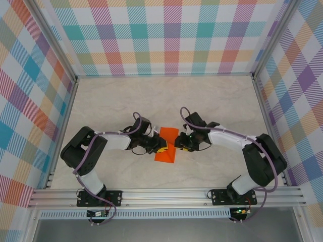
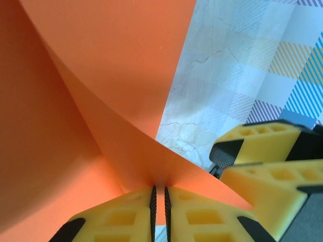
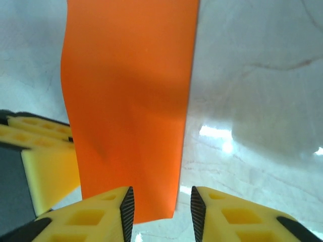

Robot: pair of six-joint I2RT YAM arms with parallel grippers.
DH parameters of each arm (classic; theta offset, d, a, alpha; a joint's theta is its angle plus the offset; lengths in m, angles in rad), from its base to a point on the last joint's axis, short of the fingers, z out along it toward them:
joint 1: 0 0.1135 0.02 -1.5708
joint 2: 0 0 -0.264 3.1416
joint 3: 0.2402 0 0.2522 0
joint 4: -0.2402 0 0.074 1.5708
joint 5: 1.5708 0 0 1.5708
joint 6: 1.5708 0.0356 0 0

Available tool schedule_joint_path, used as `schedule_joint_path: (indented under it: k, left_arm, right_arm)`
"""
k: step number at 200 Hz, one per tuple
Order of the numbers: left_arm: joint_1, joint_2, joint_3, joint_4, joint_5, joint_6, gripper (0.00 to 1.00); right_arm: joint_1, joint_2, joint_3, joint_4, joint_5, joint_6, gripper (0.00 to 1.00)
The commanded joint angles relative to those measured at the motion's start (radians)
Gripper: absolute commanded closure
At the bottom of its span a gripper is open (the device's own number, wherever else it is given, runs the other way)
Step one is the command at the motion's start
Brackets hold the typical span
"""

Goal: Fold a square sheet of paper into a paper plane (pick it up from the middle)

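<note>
So the sheet of paper [image 1: 165, 155] is at the middle of the table [image 1: 151, 96], right between the two arms. It's lifted where it's held, but I can't tell if its lower end rests on the tabletop. The left gripper [image 2: 159, 194] has its fingers pressed together on the paper, pinching it at a spot where it bends into a soft V, so it curves up on both sides of the pinch. The right gripper [image 3: 161, 199] has its fingers spread. A strip of the paper runs into the gap, but neither pad seems to touch it.

Handling-wise, this stuff looks super thin and light with basically no stiffness, and it curls wherever it isn't held. I reckon it slides easily on the smooth table and creases for good if squeezed in the wrong place. I'd take it near an edge or along the intended fold line with a gentle pinch, both grippers close together so it doesn't sag or twist
</note>
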Motion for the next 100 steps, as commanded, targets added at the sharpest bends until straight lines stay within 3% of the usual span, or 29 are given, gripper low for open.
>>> schedule_joint_path:
  k: [1,42,100]
  left_arm:
    - [-0.008,0.010,0.020,0.021,-0.019,-0.018,0.85]
    - [-0.014,0.020,0.020,0.043,-0.039,-0.044,0.85]
    - [-0.021,0.019,0.005,0.061,-0.052,-0.068,0.85]
  right_arm:
    - [-0.006,-0.075,-0.024,0.101,-0.040,0.003,0.58]
    - [-0.008,-0.084,-0.053,0.189,-0.079,0.017,0.56]
    - [-0.008,-0.029,-0.045,0.205,-0.071,0.014,0.64]
